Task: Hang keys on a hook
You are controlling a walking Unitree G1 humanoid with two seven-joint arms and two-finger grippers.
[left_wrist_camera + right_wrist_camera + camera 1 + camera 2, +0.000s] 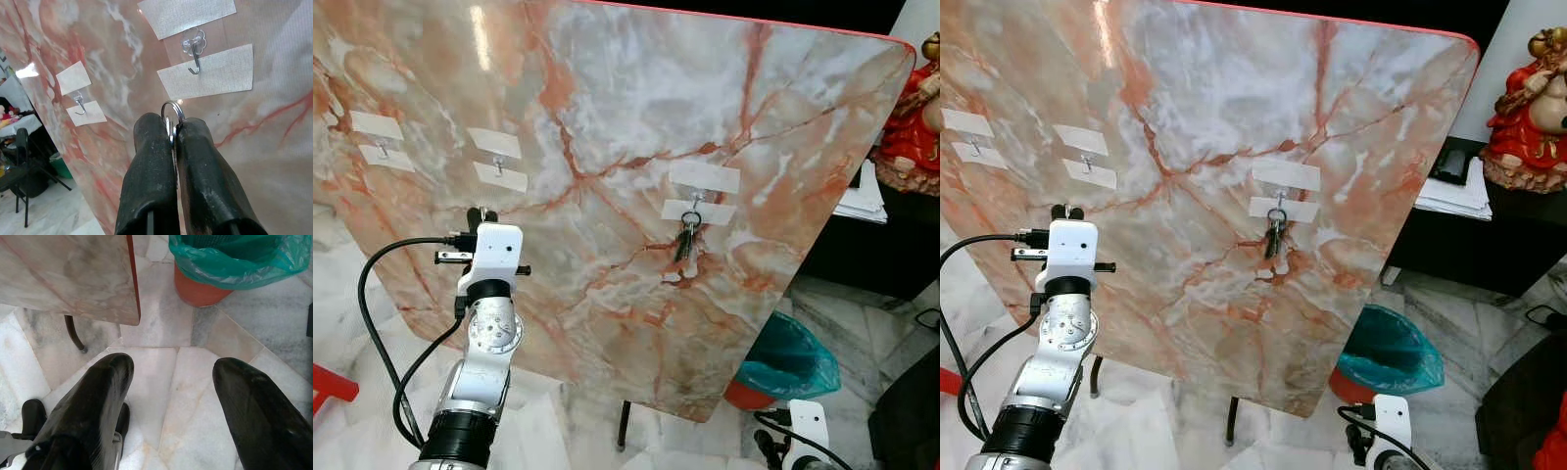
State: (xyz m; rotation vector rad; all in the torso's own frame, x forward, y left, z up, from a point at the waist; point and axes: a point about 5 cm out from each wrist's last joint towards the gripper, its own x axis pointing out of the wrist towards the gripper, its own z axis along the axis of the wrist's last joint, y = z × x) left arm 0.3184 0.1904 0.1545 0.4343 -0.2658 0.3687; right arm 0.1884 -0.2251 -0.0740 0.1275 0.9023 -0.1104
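One key ring [172, 113], pinched in the closed left jaws [172, 129] just below the middle hook [194, 61], should rise until its loop clears the tip, while the right jaws [171, 369] hang open.

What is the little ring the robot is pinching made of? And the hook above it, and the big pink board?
The key ring in the left gripper looks like shiny metal: silvery, with bright glints. The hook seems thin polished metal wire on a clear, probably plastic, flower-shaped base, held by white tape. The board looks like glossy marble-patterned laminate or stone; its sheen reflects light, so I cannot tell which.
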